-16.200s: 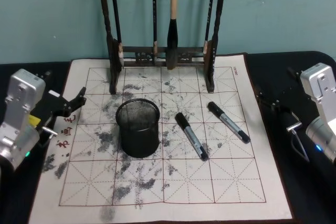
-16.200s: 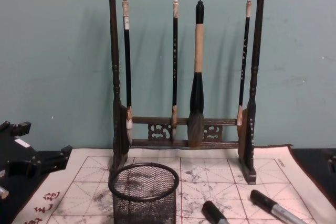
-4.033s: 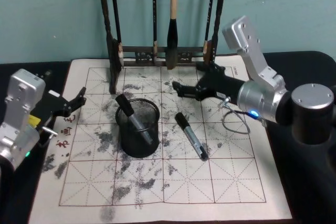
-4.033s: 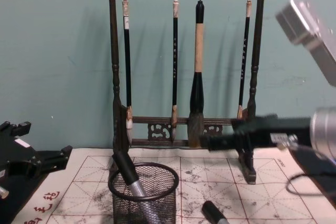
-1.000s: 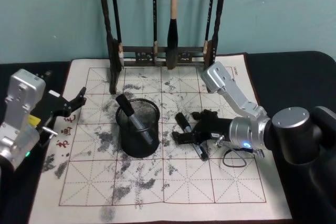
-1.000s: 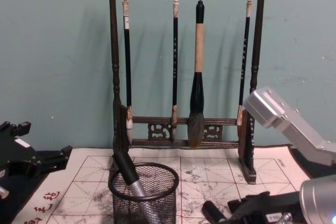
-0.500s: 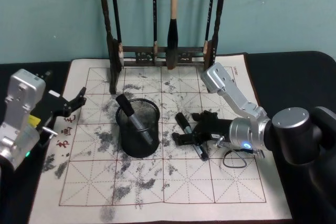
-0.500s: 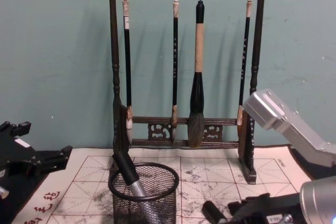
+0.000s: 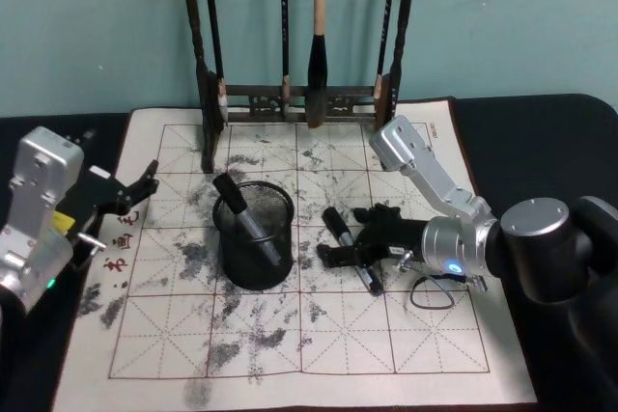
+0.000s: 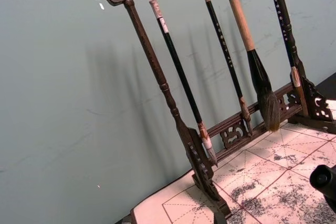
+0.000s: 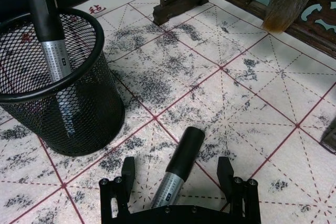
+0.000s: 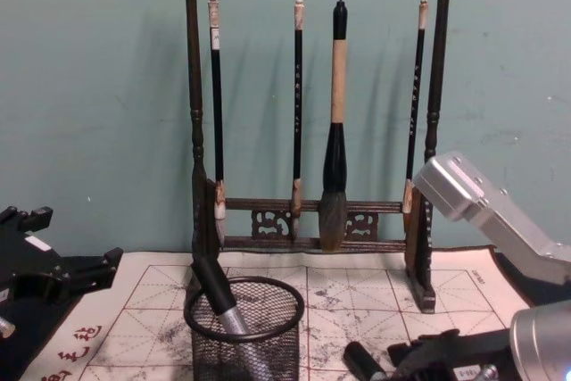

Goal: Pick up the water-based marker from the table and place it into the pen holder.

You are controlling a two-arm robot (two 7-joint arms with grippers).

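One marker [image 9: 249,224] leans in the pen holder [image 9: 241,272]; the splayed right tool [image 11: 177,165] straddles a second marker [image 9: 336,222], ungripped.

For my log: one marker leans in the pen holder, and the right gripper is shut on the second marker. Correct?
Not shut: the right wrist view shows the right gripper open, fingers either side of the second marker. The first marker does lean in the pen holder.
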